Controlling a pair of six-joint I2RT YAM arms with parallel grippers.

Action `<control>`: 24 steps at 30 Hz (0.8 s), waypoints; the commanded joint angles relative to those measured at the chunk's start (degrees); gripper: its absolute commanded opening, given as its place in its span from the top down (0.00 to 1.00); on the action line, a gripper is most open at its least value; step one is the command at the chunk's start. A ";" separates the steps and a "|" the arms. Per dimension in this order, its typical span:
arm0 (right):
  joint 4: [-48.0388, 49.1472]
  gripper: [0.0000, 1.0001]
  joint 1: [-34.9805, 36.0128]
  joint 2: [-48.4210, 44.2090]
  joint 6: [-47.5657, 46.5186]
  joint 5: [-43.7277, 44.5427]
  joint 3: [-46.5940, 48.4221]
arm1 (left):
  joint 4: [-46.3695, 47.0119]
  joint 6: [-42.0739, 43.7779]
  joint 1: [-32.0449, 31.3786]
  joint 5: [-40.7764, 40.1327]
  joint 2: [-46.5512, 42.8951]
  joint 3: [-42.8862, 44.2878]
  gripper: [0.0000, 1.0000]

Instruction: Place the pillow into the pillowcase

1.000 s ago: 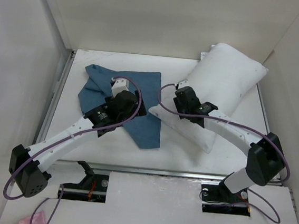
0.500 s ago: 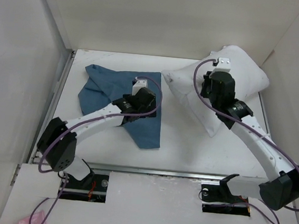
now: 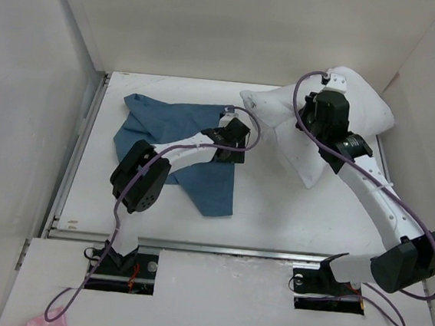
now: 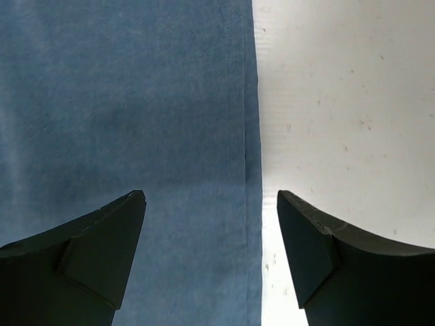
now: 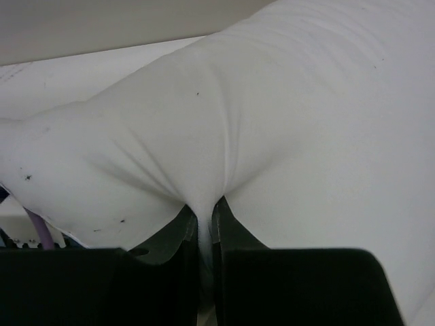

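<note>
The table (image 3: 274,215) is white and walled on three sides. The pillow (image 3: 282,127) lies at the table's far right corner, plump and creased, with one end reaching toward the table's middle. The pillowcase (image 3: 168,120) lies limp and wrinkled on the table's far left half. Whether it touches the pillow cannot be told. The right gripper (image 5: 204,212) sits over the pillow at the table's far right, clenched on a pinched fold of its fabric. The left gripper (image 4: 211,195) hangs near the table's middle, straddling the pillowcase's stitched edge, its jaws spread and grasping nothing.
</note>
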 commanded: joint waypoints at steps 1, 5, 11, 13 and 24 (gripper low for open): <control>4.79 1.00 -2.48 -0.64 2.49 0.88 3.99 | -2.80 0.87 0.66 -1.09 1.60 4.30 0.24; 4.79 1.00 -3.53 -1.16 3.55 0.35 3.99 | -4.48 0.35 0.67 -2.32 4.77 6.15 0.29; 4.79 1.00 -4.86 -1.16 4.08 -0.96 3.99 | -6.41 -1.23 0.67 -4.16 7.23 7.29 0.36; 4.26 1.00 -5.38 -1.16 4.08 -1.49 3.47 | -7.37 -1.85 0.67 -6.71 7.85 7.91 0.36; 3.12 1.00 -5.38 -1.78 5.13 -3.51 1.71 | -15.02 -5.02 -2.06 -15.85 11.29 14.06 0.67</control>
